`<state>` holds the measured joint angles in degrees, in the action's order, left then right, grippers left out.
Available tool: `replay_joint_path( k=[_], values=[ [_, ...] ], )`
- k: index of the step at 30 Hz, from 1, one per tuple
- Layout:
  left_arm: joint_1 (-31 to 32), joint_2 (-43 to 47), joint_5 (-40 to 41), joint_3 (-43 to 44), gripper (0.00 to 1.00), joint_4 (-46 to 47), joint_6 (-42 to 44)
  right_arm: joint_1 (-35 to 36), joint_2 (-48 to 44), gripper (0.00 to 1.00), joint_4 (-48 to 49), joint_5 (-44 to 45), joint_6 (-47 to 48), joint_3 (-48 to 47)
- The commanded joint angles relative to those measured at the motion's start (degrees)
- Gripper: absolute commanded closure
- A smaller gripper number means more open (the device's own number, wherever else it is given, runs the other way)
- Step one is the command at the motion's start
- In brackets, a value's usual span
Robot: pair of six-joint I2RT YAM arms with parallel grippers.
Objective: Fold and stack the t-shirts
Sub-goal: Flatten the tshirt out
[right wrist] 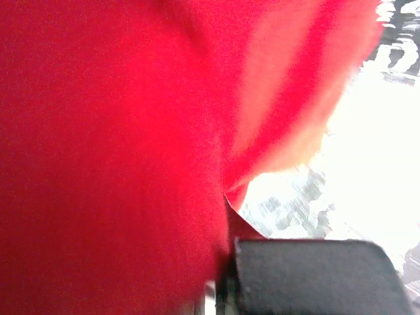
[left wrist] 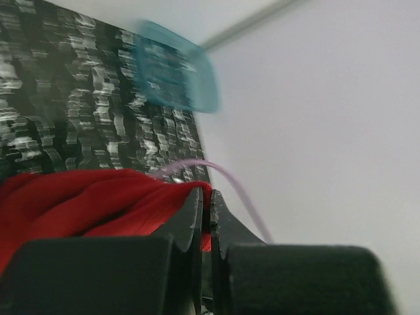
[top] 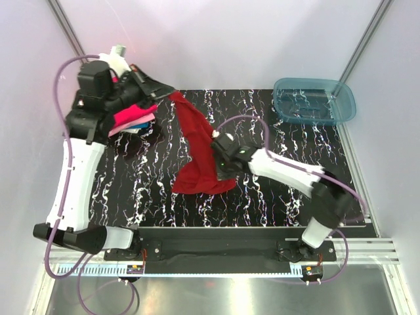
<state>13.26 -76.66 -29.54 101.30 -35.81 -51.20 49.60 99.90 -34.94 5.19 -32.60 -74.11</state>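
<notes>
The dark red t-shirt hangs stretched from the back left down to the middle of the black marbled mat. My left gripper is shut on its upper end, the red cloth pinched between the jaws, raised above the mat. My right gripper is shut on the shirt's middle, and red cloth fills its wrist view. Folded shirts, magenta-pink on top with pale pink, white and blue edges, lie under my left arm at the back left.
A teal see-through tub stands at the back right corner; it also shows in the left wrist view. White enclosure walls close in the back and sides. The mat's front edge runs before the arm bases.
</notes>
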Motion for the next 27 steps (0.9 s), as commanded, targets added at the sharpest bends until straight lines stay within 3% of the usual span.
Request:
replay_joint_path(
  k=[1,5,11,13,14,16,17,19,20,21,24,27],
  values=[
    [-3.8,3.6,5.6,7.4,1.00,-9.7,6.7,0.0,-14.2,1.00,-6.7,-0.8,8.4,-0.5],
    [-4.1,1.8,17.8,24.9,0.99,-23.1,13.5,-0.1,-29.4,1.00,-10.6,-8.8,15.5,-2.1],
    [-4.9,2.6,22.5,27.2,0.96,-25.4,15.5,-4.9,-40.4,1.00,-8.0,-17.1,18.5,1.4],
    [-4.9,2.0,23.8,26.2,0.96,-26.5,16.6,-14.2,-40.7,1.00,-6.0,-25.6,16.6,4.4],
    [-4.9,1.8,24.2,25.6,0.96,-26.9,17.1,-22.8,-40.2,1.00,-4.7,-29.3,15.7,5.9],
    [-5.0,0.6,24.8,23.3,0.96,-28.4,18.7,-29.4,-35.8,1.00,-1.0,-35.0,11.9,9.6],
    [-5.0,0.5,25.1,22.1,0.96,-28.9,19.5,-32.2,-33.0,0.86,-0.7,-34.9,8.8,9.9],
    [-5.0,0.6,26.2,16.5,0.96,-28.7,19.8,-39.7,-20.8,0.72,-3.9,-35.6,6.1,6.8],
    [-5.0,0.8,26.5,14.1,0.96,-28.1,19.8,-41.7,-16.4,0.39,-5.0,-36.7,4.2,5.5],
    [-5.0,1.1,26.4,11.8,0.96,-27.0,19.8,-43.4,-8.7,0.32,-6.2,-37.6,3.9,2.9],
    [-4.9,1.4,25.7,3.7,0.96,-25.5,20.2,-43.5,-3.7,0.27,-7.9,-33.6,3.8,-1.0],
    [-5.0,2.6,25.1,-4.1,0.96,-22.8,21.6,-43.5,-8.7,0.24,-8.1,-29.0,4.6,-0.3]
  ],
)
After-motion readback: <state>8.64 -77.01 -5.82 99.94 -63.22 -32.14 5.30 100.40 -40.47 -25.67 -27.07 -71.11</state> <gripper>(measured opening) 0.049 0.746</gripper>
